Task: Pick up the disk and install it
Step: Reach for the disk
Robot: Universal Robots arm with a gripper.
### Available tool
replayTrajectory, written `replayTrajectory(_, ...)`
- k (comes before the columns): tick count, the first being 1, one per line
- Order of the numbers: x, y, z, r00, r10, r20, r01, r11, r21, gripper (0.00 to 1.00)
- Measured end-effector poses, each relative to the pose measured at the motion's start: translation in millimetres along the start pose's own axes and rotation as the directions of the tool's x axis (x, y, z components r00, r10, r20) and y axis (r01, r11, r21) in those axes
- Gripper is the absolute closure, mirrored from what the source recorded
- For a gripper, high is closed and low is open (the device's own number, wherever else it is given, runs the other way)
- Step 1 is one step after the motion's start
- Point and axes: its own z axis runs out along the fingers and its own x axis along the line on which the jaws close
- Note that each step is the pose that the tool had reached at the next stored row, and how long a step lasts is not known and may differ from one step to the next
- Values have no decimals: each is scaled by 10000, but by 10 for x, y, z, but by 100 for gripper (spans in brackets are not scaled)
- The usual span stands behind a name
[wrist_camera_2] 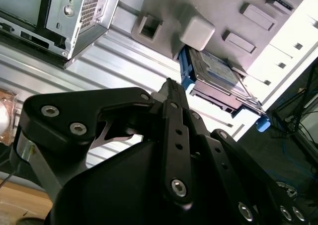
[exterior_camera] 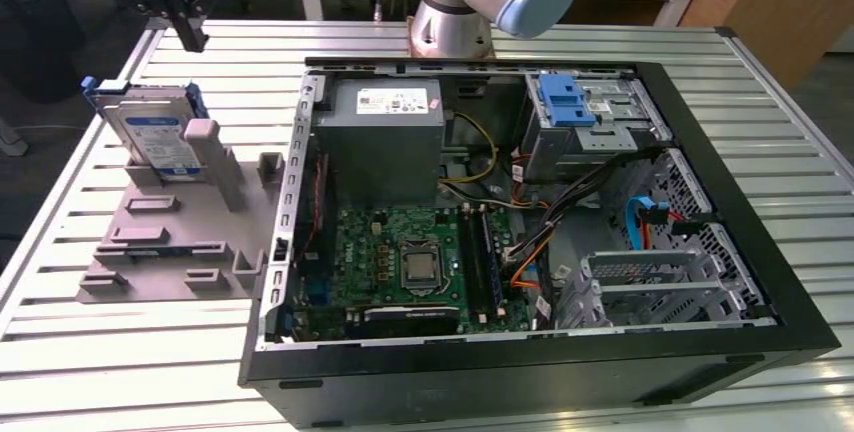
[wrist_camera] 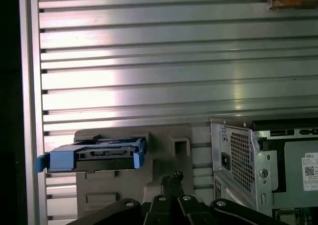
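Now, end effector [exterior_camera: 191, 37]: fingers drawn together with nothing between them, so it is closed and empty; the joined tips show in both wrist views [wrist_camera_2: 169, 86] [wrist_camera: 171, 178].
End effector position: it hangs in the air over the far corner of the tabletop [exterior_camera: 120, 372] on the exterior view's left, clear of every object.
Nearest thing: the disk [exterior_camera: 154, 137], below the end effector and apart from it.
Disk: silver-grey with a white and blue label and a blue frame at its edges; it stands on edge, slightly tilted, in the grey fixture [exterior_camera: 160, 242]. It also shows in both wrist views [wrist_camera_2: 213, 71] [wrist_camera: 102, 154].
Grey post [exterior_camera: 203, 147]: part of the fixture, just in front of the disk's labelled face.
Fixture: a flat grey plate with raised blocks and slots, lying on the slatted metal tabletop just beside the computer case.
Computer case [exterior_camera: 534, 372]: black, lying on its side with the panel off, on the exterior view's right of the fixture.
Inside the case: a grey power-supply box [exterior_camera: 387, 142], a green motherboard [exterior_camera: 414, 262], a drive bay with a blue latch [exterior_camera: 565, 102], and loose cables.
Arm base [exterior_camera: 467, 2]: grey, with a pale blue joint cap, mounted behind the case.
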Motion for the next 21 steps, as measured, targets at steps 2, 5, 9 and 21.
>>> replayTrajectory(2,34,4,1,10000,0,-12,0,10000,1,89)
replayTrajectory(5,99,14,3,10000,0,-23,0,10000,2,89)
replayTrajectory(9,181,25,9,10000,2,-31,-2,10000,2,89)
replayTrajectory(21,435,18,89,9999,5,-106,-5,10000,12,89)
